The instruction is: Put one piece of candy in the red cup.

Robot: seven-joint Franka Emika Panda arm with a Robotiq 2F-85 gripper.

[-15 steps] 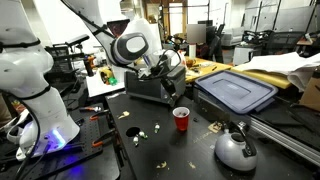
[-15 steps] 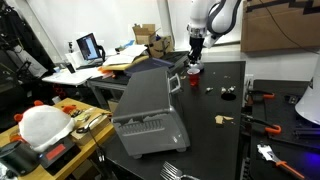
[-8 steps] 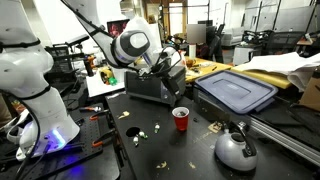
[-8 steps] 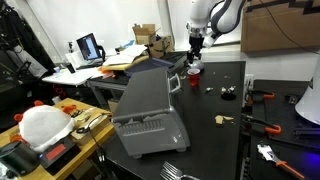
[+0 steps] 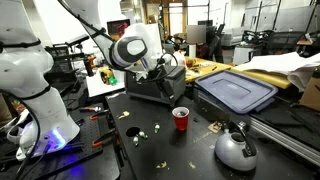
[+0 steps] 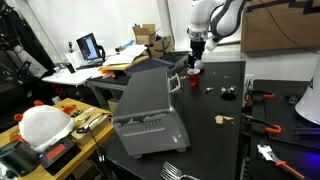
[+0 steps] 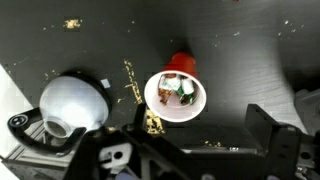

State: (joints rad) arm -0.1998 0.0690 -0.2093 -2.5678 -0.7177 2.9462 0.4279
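Observation:
The red cup stands upright on the black table, in front of the grey toaster oven. From above, in the wrist view, the red cup shows its pale inside with wrapped candy lying in it. My gripper hangs over the cup, open, with nothing between its fingers. In both exterior views the gripper sits above the cup and apart from it.
Loose candy pieces lie scattered on the table around the cup. A silver kettle stands near it. A blue-lidded bin sits behind. The toaster oven sits at one end of the table.
The jaws have gone from shut to wide open above the cup. The wrist has drawn back slightly, away from the cup.

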